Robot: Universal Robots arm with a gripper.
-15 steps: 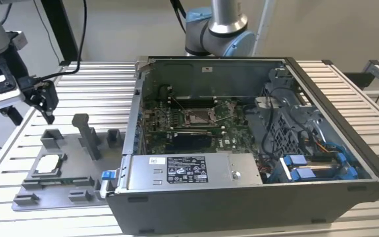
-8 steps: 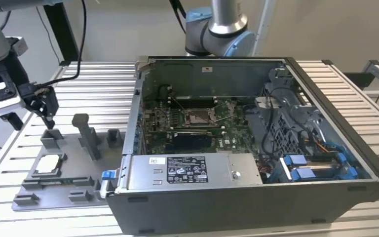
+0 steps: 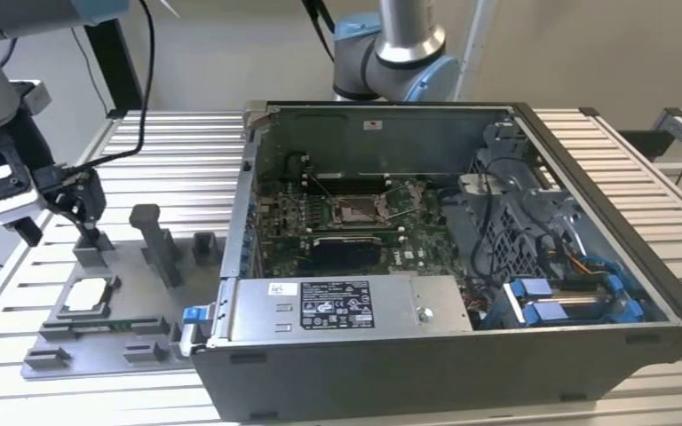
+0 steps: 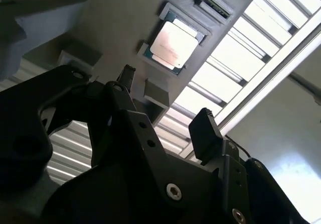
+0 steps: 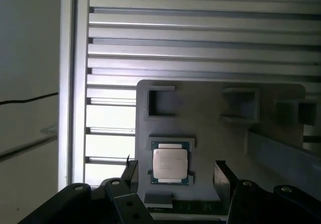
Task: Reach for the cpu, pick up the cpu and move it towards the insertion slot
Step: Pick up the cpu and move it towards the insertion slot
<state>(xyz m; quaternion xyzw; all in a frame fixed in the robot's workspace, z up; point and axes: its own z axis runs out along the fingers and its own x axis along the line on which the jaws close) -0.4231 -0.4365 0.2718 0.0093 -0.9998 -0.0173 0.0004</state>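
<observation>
The gripper (image 5: pixel 175 170) is seen with its two fingers (image 5: pixel 131 170) spread wide, nothing held, above the one cpu (image 5: pixel 170 164), which lies flat in a recess of the grey fixture (image 5: pixel 215 133). It is judged light, stiff and fragile, best pinched at opposite edges. One insertion slot (image 3: pixel 353 209) is set farther off, inside the computer case (image 3: pixel 436 364).

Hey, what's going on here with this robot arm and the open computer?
The arm's gripper hovers open above the cpu, which lies in a recess of the grey fixture beside the computer case. Nothing is gripped yet. The insertion slot is on the green board inside the case.
</observation>
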